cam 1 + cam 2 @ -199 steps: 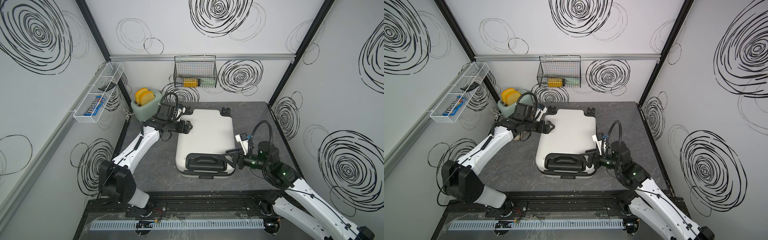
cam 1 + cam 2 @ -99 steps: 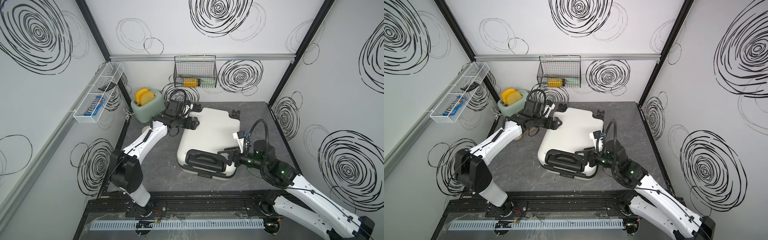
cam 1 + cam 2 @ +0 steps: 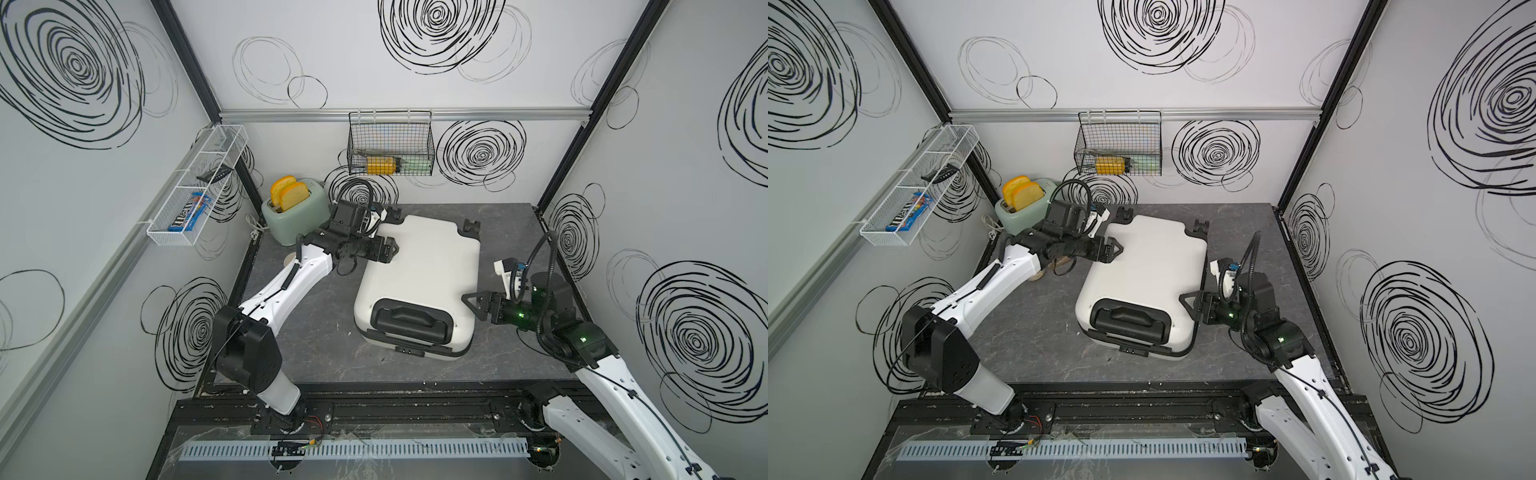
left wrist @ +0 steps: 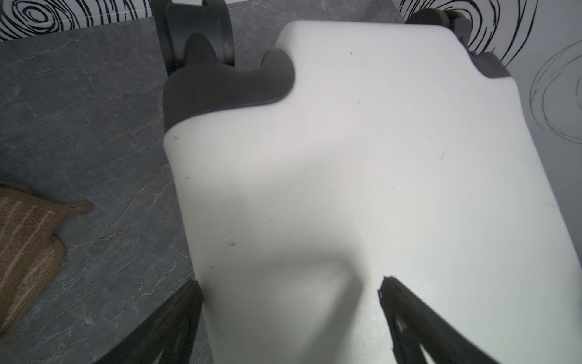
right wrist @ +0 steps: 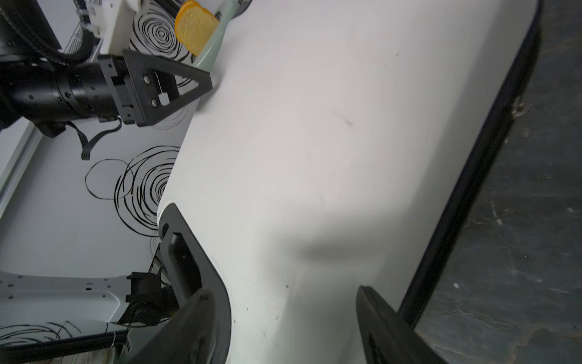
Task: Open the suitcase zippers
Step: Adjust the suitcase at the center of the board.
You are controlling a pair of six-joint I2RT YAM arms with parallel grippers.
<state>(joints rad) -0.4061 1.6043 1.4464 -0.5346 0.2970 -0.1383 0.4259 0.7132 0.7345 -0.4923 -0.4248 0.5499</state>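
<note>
The white suitcase (image 3: pixel 419 270) (image 3: pixel 1150 266) lies flat mid-table, turned a little, with its black handle (image 3: pixel 409 320) towards the front and its wheels (image 4: pixel 198 41) at the back. The black zipper band (image 5: pixel 472 176) runs along its right side seam. I cannot make out any pulls. My left gripper (image 3: pixel 392 249) (image 4: pixel 289 283) is open over the suitcase's far left edge, one finger beside the shell and one above it. At the near right corner my right gripper (image 3: pixel 467 303) (image 5: pixel 283 293) is open too, between the handle recess and the zipper band. Neither holds anything.
A mint-green toaster (image 3: pixel 297 214) with toast stands at the back left, close behind the left arm. A brown cloth (image 4: pixel 25 245) lies on the table left of the suitcase. A wire basket (image 3: pixel 390 143) hangs on the back wall and a white wire shelf (image 3: pixel 195 187) on the left wall.
The suitcase has turned, its far end swinging right as the left gripper moved right against it. The right arm has drawn back a little to the right.
</note>
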